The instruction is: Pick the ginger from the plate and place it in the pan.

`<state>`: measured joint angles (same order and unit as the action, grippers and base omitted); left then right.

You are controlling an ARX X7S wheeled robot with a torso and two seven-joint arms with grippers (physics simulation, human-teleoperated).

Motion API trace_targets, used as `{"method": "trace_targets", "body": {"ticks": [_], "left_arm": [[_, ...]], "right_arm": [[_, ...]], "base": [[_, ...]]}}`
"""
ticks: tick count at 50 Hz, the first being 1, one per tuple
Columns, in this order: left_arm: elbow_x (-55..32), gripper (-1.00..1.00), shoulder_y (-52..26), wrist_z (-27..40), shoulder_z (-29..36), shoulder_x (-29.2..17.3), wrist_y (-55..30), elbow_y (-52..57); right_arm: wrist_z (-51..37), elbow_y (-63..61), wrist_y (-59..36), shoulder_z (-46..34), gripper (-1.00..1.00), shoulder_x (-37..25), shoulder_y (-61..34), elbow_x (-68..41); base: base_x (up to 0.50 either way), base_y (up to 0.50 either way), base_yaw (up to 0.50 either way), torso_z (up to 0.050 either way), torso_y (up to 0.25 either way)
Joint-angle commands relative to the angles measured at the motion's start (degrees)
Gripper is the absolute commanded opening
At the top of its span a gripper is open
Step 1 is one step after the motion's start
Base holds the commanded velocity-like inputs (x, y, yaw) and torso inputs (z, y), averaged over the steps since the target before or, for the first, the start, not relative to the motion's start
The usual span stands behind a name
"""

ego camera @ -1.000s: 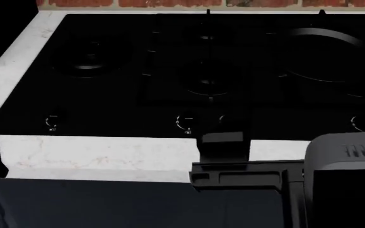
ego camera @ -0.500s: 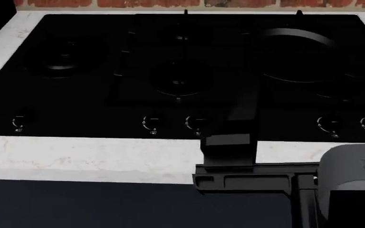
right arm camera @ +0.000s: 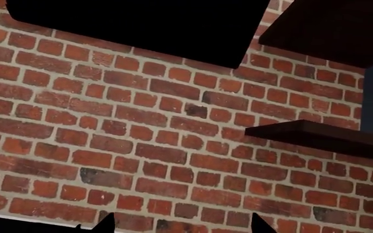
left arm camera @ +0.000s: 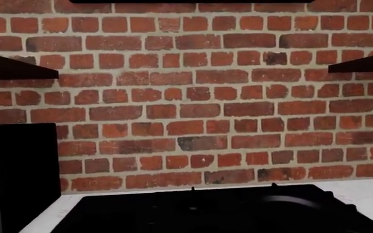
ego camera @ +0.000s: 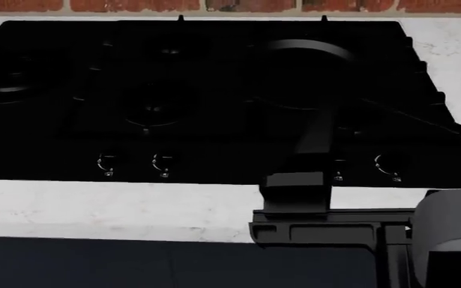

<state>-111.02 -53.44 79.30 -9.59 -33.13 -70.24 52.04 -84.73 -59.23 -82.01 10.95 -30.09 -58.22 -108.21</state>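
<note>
Pan [ego camera: 299,75] sits on the black stove [ego camera: 94,138]; fingers' state cannot be told.

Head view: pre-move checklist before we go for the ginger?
1. Pan located: ok, on the stove, handle toward the right.
2. Ginger in view: not ok, none in any view.
3. Plate in view: not ok, only counter and stove show.
4. Claw states: cannot tell; the right wrist view shows only two dark tips at its edge, the left none.
5. Wrist views on the work area: not ok, both face the brick wall.
6. Likely next: keep moving right to find the plate.
</note>
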Motion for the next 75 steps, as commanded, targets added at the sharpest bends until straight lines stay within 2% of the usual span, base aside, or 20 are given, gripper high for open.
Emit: {"method": "trace_targets", "body": {"ticks": [1,41,75], "left_arm": [[0.44,1.0,0.32,-0.31,-0.13,-0.54,0.58,0.11],[-0.1,1.0,-0.3,0.22,0.23,-2.49,3.62,1.06],[-0.81,1.0,-1.16,0.83,0.49,-4.81,5.75,1.47]], "right_arm": [[-0.8,0.06,-0.12,0.07,1.0,-0.2,-0.49,-1.0],[-1.54,0.1,-0.14,-0.27,1.0,-0.49,-1.61,-2.43],[-3.68,-0.07,2.46,-4.75,1.0,-1.59,-4.91,-3.95]], "base": [[0.06,-0.38,0.0,0.0,0.0],[0.09,-0.34,0.0,0.0,0.0],[0.22,-0.09,0.0,0.0,0.0]]}}
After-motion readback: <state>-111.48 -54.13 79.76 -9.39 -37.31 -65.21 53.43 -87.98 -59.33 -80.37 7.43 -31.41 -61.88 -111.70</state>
